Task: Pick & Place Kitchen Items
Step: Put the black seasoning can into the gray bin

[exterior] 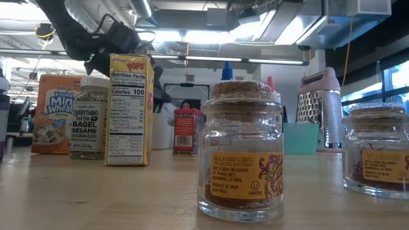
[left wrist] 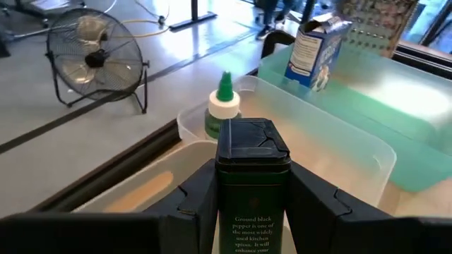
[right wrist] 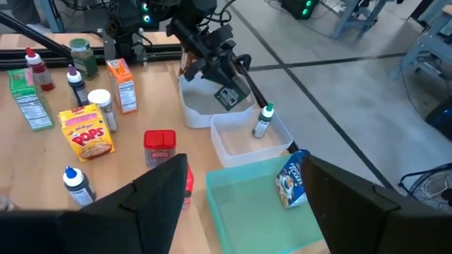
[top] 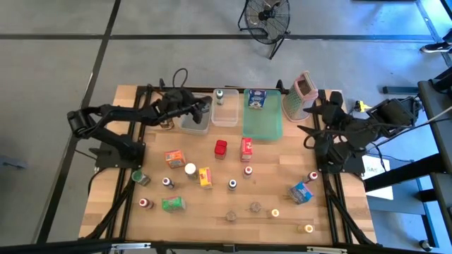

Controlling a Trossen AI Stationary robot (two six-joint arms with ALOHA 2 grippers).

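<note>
A small glass jar with a cork lid and an orange label (exterior: pixel 241 150) stands closest to the table-level camera, on the near part of the wooden table (top: pixel 212 212), one of several groceries not yet collected.

Farther back, the left gripper (left wrist: pixel 244 194) is clamped on a dark green rectangular tin of ground black pepper with a black lid (left wrist: pixel 251 180). It holds the tin upright above the first clear plastic tub (top: pixel 195 120) at the table's far edge, probably so that it can be set down standing. In the overhead view the gripper (top: pixel 201 106) hangs over that tub.

The neighbouring clear tub (top: pixel 224 113) already holds a tiny squeeze bottle with a green pointed cap (left wrist: pixel 223 106). Beside it, the flat green tray (top: pixel 263 120) carries a blue and white carton (top: pixel 256 99). This suggests the containers are the sorting destinations.

The right gripper (right wrist: pixel 244 187) waits with its fingers spread and empty, near the tray's right side, close to the metal box grater with a pink top (top: pixel 302 95).

Still on the open table are a yellow cereal box (top: pixel 205 176), an orange cereal box (top: pixel 174 157), a red spice tin (top: pixel 221 147), a green box (top: pixel 173 204), a blue box (top: pixel 302 192) and several little capped bottles, so most of the work looks unfinished.
</note>
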